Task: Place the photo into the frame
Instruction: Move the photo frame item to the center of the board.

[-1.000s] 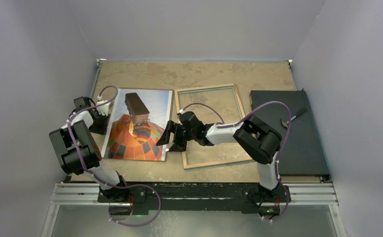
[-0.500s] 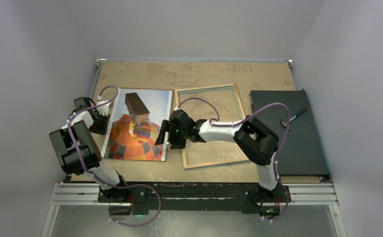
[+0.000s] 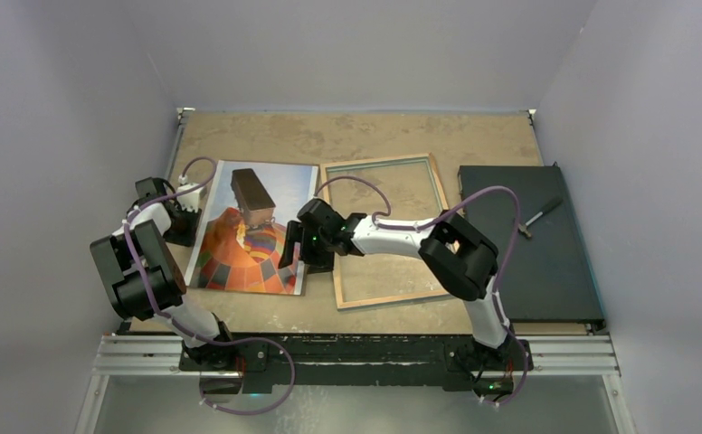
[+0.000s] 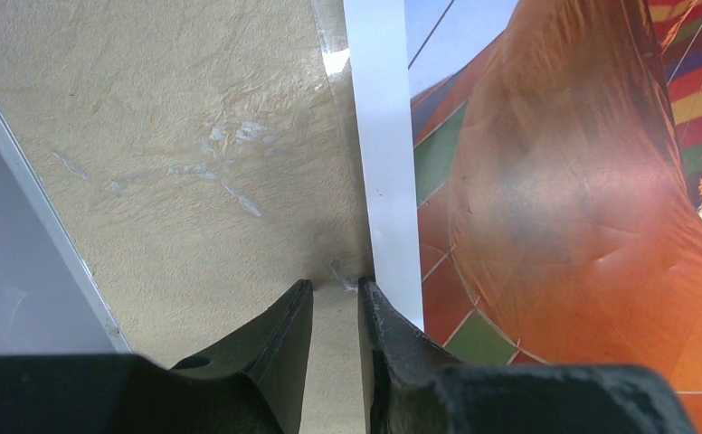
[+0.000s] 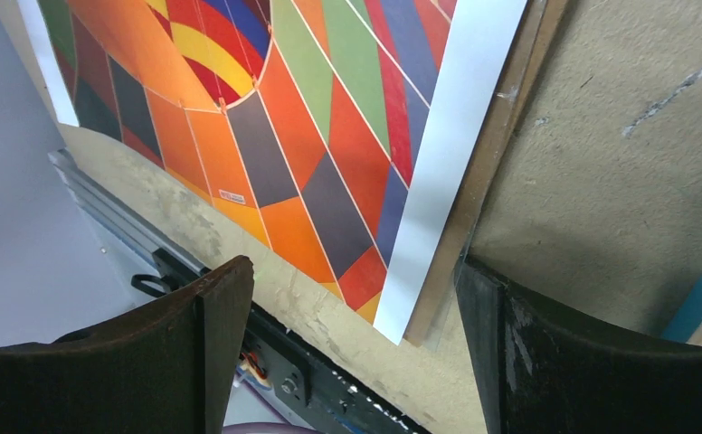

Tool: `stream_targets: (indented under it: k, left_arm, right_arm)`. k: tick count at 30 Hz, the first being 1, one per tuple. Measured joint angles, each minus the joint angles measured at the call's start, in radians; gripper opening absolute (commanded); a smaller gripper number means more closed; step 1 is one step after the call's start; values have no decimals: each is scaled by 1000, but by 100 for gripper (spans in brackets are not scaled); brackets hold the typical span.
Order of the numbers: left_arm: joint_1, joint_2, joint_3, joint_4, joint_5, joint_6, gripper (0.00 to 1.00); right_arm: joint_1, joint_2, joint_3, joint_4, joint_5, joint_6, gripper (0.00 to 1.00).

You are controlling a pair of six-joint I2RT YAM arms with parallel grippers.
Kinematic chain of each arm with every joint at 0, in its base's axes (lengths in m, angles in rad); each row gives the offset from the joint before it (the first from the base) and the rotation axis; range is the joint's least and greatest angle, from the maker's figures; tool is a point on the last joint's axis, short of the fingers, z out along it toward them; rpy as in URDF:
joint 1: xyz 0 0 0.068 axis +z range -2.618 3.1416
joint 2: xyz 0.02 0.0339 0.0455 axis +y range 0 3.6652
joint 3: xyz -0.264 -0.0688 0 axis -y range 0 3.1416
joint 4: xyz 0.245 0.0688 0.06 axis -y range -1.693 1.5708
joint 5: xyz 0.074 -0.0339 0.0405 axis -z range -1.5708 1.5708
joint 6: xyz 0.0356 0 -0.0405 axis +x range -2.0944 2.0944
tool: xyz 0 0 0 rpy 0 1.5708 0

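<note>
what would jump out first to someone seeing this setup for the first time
The bright orange balloon photo lying flat on the left of the table grabs the eye. The right gripper is open wide over its right edge, and the left gripper, jaws barely apart, sits at its white left border. To its right lies the empty frame, and further right a black board.

Right gripper (image 3: 293, 253) moved left over the photo (image 3: 230, 258) edge.
</note>
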Motion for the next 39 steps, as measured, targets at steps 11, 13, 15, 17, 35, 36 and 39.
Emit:
stream_targets:
  k: [11, 13, 15, 17, 35, 36, 39]
  left_arm:
    - [0, 2, -1, 0, 2, 0, 23]
    - [0, 2, -5, 0, 2, 0, 23]
    - [0, 2, -7, 1, 3, 0, 23]
    - [0, 0, -10, 1, 3, 0, 23]
    - [0, -12, -27, 23, 3, 0, 22]
    - [0, -12, -27, 23, 3, 0, 22]
    - [0, -13, -31, 24, 3, 0, 22]
  right_arm:
    - [-14, -77, -247, 351, -135, 82, 82]
    - [-16, -77, -271, 396, -161, 97, 82]
    - [-17, -81, -297, 441, -180, 112, 82]
    - [-18, -85, -305, 460, -197, 123, 81]
    - [-26, -124, -261, 372, -217, 136, 81]
    - [-26, -124, -250, 353, -217, 134, 81]
    - [-26, -124, -199, 278, -211, 115, 81]
